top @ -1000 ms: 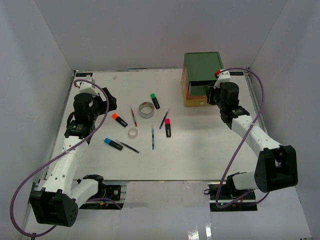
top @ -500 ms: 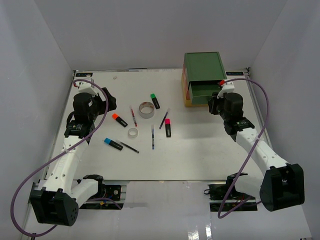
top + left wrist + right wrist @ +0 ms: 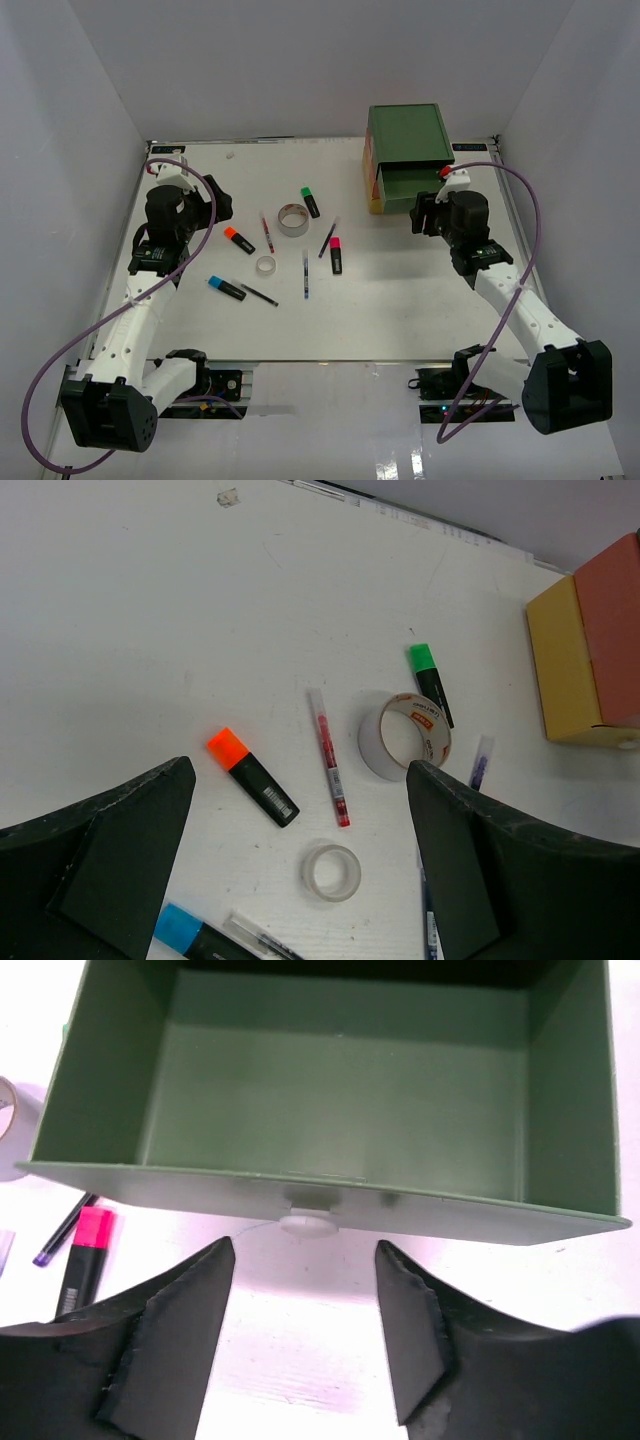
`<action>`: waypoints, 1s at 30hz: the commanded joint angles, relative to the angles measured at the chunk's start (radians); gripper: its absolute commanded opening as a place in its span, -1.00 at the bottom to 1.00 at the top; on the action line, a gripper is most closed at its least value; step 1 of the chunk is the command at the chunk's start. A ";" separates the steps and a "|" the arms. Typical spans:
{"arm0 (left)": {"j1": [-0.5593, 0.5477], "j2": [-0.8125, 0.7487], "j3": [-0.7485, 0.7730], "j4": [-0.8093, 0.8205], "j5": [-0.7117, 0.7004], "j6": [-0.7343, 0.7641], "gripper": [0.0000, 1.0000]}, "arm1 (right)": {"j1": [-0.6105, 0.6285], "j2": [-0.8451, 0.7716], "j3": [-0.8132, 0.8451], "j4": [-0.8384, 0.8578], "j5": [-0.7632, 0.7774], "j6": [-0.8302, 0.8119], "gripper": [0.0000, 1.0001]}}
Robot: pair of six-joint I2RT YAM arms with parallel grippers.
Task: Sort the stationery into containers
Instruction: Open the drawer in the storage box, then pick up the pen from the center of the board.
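At the right wrist, the knob [image 3: 308, 1223] of the green drawer [image 3: 330, 1090] shows, hidden overhead. The right gripper [image 3: 305, 1258] and left gripper [image 3: 300, 772] stand spread.

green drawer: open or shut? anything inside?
Open and empty. The green drawer sticks out from the unit; the right wrist view shows its bare floor, nothing inside.
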 commanded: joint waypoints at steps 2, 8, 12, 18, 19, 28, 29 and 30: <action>0.007 -0.001 -0.010 0.020 0.012 -0.005 0.96 | 0.006 -0.058 0.030 -0.042 -0.032 -0.001 0.38; 0.010 0.002 -0.009 0.018 0.015 -0.006 0.96 | 0.089 -0.127 0.105 -0.195 -0.032 -0.003 0.53; 0.011 0.003 -0.007 0.018 0.015 -0.008 0.96 | 0.228 -0.152 0.139 -0.261 0.067 0.011 0.57; 0.019 0.012 -0.007 0.017 0.015 -0.009 0.96 | 0.504 -0.074 0.182 -0.291 0.183 0.083 0.60; 0.019 0.012 -0.007 0.017 0.014 -0.011 0.96 | 0.537 -0.054 0.188 -0.286 0.215 0.089 0.60; 0.020 0.012 -0.007 0.012 0.001 -0.017 0.96 | 0.693 0.295 0.263 -0.225 0.333 0.232 0.59; 0.020 0.011 -0.007 0.009 -0.002 -0.017 0.96 | 0.693 0.322 0.276 -0.225 0.342 0.239 0.58; 0.022 0.009 -0.007 0.009 -0.002 -0.015 0.96 | 0.692 0.377 0.300 -0.222 0.354 0.244 0.57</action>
